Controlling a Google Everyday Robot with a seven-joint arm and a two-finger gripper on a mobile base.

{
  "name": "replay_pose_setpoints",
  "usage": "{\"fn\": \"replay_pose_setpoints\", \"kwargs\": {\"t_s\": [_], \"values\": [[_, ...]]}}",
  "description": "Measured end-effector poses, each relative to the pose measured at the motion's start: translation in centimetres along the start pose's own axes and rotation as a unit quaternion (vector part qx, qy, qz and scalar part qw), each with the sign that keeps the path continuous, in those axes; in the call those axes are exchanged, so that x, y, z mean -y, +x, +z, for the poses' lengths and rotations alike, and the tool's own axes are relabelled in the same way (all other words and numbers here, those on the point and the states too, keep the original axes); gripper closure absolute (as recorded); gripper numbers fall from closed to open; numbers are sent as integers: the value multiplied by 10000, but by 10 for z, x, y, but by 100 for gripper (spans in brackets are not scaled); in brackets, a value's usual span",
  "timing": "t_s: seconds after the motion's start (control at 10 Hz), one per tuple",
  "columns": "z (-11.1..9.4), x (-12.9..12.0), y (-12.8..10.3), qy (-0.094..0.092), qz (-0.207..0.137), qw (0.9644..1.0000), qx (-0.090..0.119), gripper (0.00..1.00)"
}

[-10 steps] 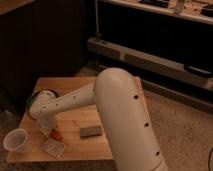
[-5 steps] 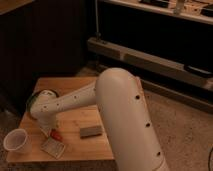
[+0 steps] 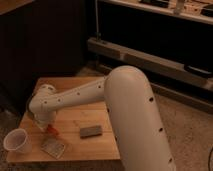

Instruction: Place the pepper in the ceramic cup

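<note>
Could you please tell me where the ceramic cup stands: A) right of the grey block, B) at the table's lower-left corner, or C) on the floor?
B: the ceramic cup sits at the lower-left corner of the table, left of the pepper and the tool just above it.

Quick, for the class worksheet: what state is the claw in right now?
The claw, down at the table beside the pepper and apart from the cup: closed.

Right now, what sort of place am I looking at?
Likely an indoor lab or test room: a small wooden table on a speckled floor, dark shelving behind, and a white robot arm whose end effector hangs low over the table near a cup.
</note>
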Motion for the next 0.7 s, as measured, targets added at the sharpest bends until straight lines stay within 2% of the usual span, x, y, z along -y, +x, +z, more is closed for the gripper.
{"fn": "replay_pose_setpoints", "kwargs": {"t_s": [0.2, 0.5, 0.7], "values": [[-14, 10, 17, 164, -183, 9994, -249, 99], [-27, 21, 26, 459, -397, 9961, -636, 99], [-38, 40, 36, 649, -683, 9916, -890, 99]]}}
